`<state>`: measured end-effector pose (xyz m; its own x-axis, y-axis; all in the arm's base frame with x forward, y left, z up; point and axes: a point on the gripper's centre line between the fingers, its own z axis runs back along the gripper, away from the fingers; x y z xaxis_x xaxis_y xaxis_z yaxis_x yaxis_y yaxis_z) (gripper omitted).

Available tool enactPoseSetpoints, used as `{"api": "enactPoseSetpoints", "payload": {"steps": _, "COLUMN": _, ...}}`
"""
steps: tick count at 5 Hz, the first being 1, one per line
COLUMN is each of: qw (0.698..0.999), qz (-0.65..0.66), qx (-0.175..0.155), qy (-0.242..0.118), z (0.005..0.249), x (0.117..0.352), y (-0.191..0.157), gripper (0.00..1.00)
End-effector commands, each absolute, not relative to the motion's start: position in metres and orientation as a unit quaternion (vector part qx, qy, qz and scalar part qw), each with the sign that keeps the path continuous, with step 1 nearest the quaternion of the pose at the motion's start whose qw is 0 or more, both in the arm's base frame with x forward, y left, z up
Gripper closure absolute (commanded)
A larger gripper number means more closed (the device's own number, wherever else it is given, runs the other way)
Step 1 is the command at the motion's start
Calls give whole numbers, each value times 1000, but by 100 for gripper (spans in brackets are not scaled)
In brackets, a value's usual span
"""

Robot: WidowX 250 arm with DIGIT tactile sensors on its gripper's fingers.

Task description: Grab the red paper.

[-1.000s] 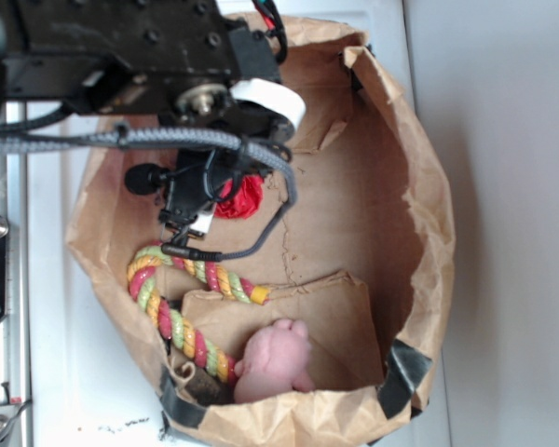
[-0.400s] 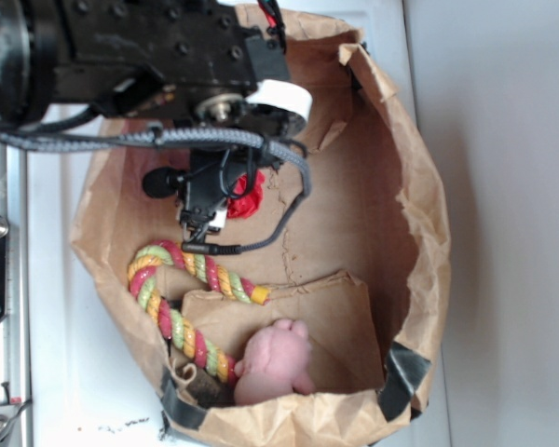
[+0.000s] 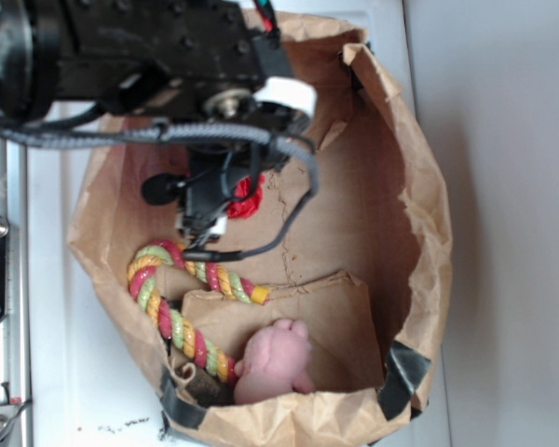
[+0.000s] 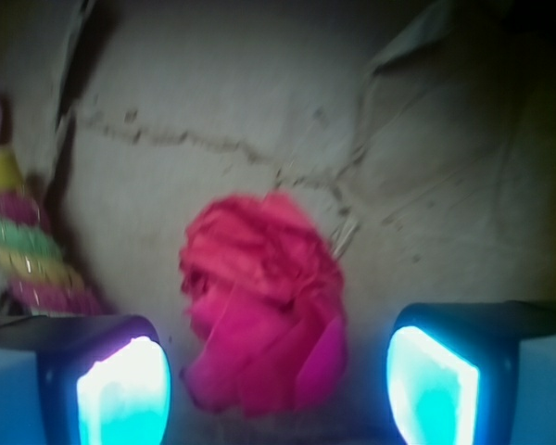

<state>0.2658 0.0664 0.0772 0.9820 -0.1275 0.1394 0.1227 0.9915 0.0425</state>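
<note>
Gripper (image 4: 278,380) open, straddling red paper (image 4: 264,311); risk: crushing tissue, or snagging paper bag floor (image 4: 213,93).

Crinkled matt red paper (image 4: 262,306) lies on rough, creased brown paper bag (image 3: 419,205).

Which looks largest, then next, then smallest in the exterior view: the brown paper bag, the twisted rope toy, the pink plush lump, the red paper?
1. Brown paper bag
2. Red-yellow-green twisted rope toy
3. Pale pink plush lump
4. Crumpled red tissue paper, though the arm hides much of it, so its rank is unsure.
</note>
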Motion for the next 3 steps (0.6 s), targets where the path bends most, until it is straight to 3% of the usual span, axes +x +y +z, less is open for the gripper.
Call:
{"api": "enactPoseSetpoints", "payload": {"steps": 1, "qw": 996, "qz": -27, "qx": 10, "qy": -80, "z": 101, "x": 277, "y": 68, "gripper": 0}}
{"api": "enactPoseSetpoints", "payload": {"steps": 3, "qw": 996, "qz": -28, "qx": 12, "qy": -83, "z": 101, "x": 277, "y": 68, "gripper": 0}}
